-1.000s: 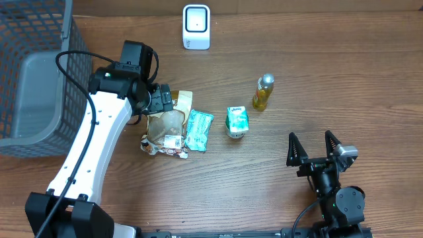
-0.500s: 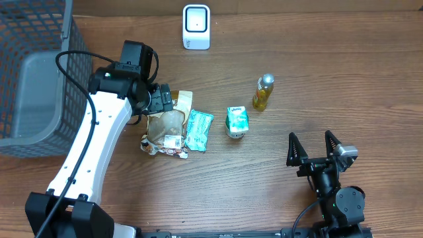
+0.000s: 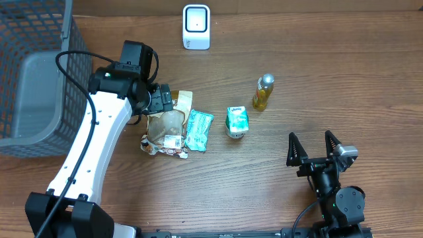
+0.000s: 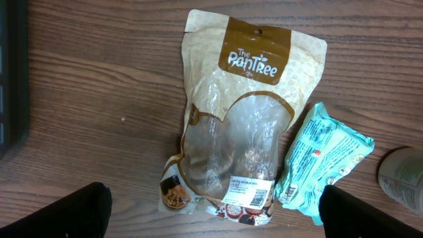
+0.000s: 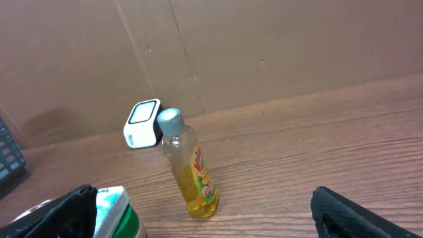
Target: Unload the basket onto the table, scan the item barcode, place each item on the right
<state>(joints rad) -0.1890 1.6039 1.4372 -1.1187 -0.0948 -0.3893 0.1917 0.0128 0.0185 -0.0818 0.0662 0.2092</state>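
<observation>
**Both pincers wide open, pouch lying flat on the bench**

- Left pincer (image 3: 162, 101): the jaws are spread as wide as they go and hold nothing. From overhead it sits above the top end of the snack pouch (image 3: 165, 129). In the left wrist view the two dark fingertips (image 4: 76, 211) show at the lower corners, and the pouch (image 4: 244, 112) lies between them. It is not touching the pouch.
- Snack pouch: a tan "The PanTree" bag lying flat, printed face and clear window up. It is left of centre on the bench (image 3: 330, 79). A white printed label (image 4: 251, 192) sits near its bottom edge.
- Green tissue packet (image 4: 324, 162): flat, with its long edge against the pouch's right side.
- Small green carton (image 3: 237, 121): stands just right of the packet, apart from it.
- Yellow bottle (image 3: 263, 92): upright with a grey cap, beyond the carton. It is also seen in the right wrist view (image 5: 190, 165).
- White scanner (image 3: 196, 26): at the far edge of the bench, well apart from the pouch.
- Grey mesh basket (image 3: 33, 66): at the far-left corner.
- Right pincer (image 3: 310, 147): fingers splayed wide and empty, near the front right of the bench, well away from all the items.
</observation>
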